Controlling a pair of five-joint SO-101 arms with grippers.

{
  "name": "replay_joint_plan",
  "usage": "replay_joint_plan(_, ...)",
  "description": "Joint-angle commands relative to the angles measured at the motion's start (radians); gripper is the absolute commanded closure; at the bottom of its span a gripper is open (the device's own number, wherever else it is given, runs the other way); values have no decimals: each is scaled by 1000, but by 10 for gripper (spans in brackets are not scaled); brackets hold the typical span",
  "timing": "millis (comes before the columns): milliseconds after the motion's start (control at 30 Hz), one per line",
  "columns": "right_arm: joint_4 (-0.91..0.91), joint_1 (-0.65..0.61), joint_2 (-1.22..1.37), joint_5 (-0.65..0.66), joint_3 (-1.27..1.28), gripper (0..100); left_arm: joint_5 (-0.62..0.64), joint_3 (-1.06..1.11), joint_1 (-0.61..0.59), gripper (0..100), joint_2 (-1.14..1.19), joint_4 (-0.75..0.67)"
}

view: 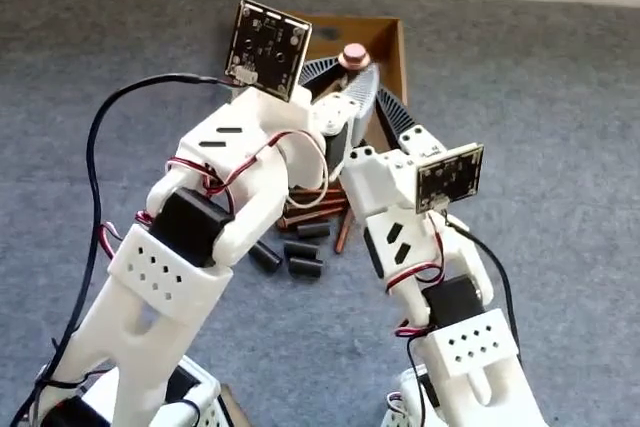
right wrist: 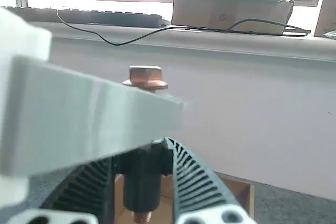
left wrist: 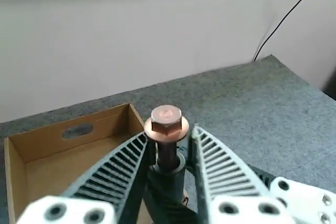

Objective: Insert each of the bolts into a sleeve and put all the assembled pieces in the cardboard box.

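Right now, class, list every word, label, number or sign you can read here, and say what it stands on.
No text here can be read.
Wrist circuit boards: tiny markings, too small to read.
Bolt head: faint stamp, too blurred to read.
Panel on the windowsill: small mark, too blurred to read.
Cardboard box: plain, no print visible.
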Motion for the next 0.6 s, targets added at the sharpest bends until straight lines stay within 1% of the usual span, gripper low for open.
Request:
replay_joint_plan(0, -24, 21, -5, 12, -47, 992, 6, -54, 7, 840, -4, 0)
replay_joint_plan(400, -24, 21, -1, 9, -47, 992, 3, -58, 8, 842, -18, 5)
replay_joint_plan(500, -24, 21, -2, 9, -47, 992, 0, -53, 1, 841, -58, 5)
replay_joint_plan(567, -24, 21, -2, 9, -47, 992, 0, -53, -28, 822, -81, 5)
